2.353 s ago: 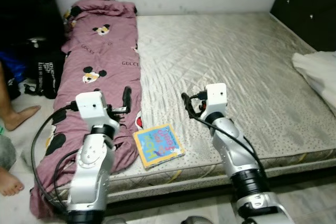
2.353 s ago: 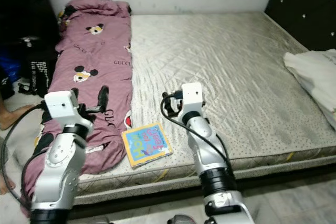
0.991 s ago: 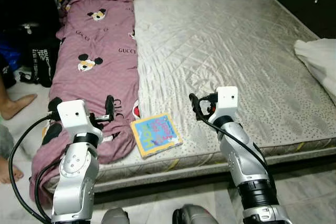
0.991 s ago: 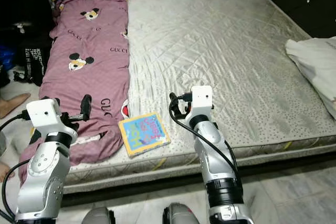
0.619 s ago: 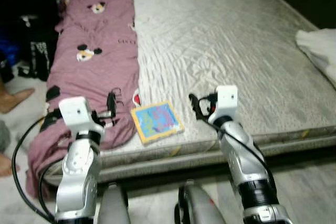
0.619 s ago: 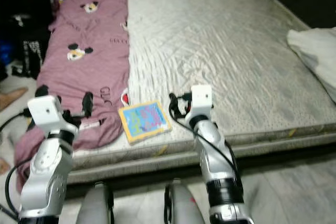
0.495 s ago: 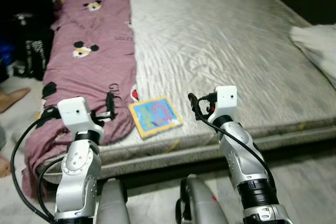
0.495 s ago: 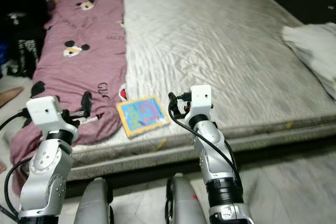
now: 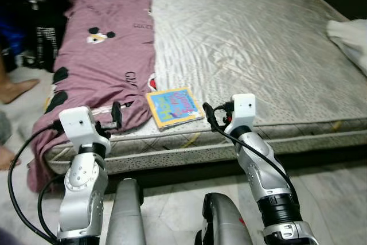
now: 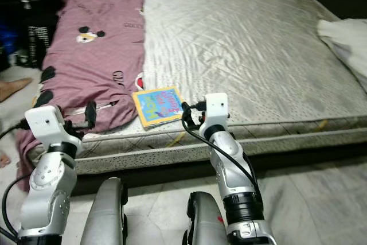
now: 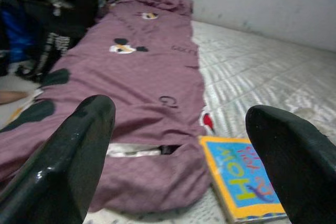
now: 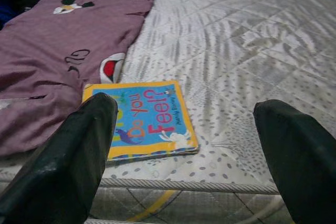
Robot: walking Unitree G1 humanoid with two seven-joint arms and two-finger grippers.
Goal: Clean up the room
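A children's book (image 9: pixel 175 106) with a blue cover and yellow border lies flat near the front edge of the bare mattress (image 9: pixel 258 44). A purple blanket (image 9: pixel 106 55) with cartoon mouse prints covers the bed's left side and hangs over the front corner. My left gripper (image 9: pixel 117 116) hovers open at the blanket's front edge, left of the book. My right gripper (image 9: pixel 210 117) is open just right of the book, at the mattress edge. In the right wrist view the book (image 12: pixel 144 119) lies ahead between the spread fingers (image 12: pixel 79 150).
A white cloth (image 9: pixel 351 35) lies at the bed's right edge. A black bag (image 9: pixel 43 35) and a person's foot (image 9: pixel 17 90) are on the floor to the left. My own legs (image 9: pixel 129 210) stand on the tiled floor before the bed.
The whole view has tilted down toward the floor, so the mattress edge and floor now show more. The book and blanket lie where they were. Both grippers remain open.
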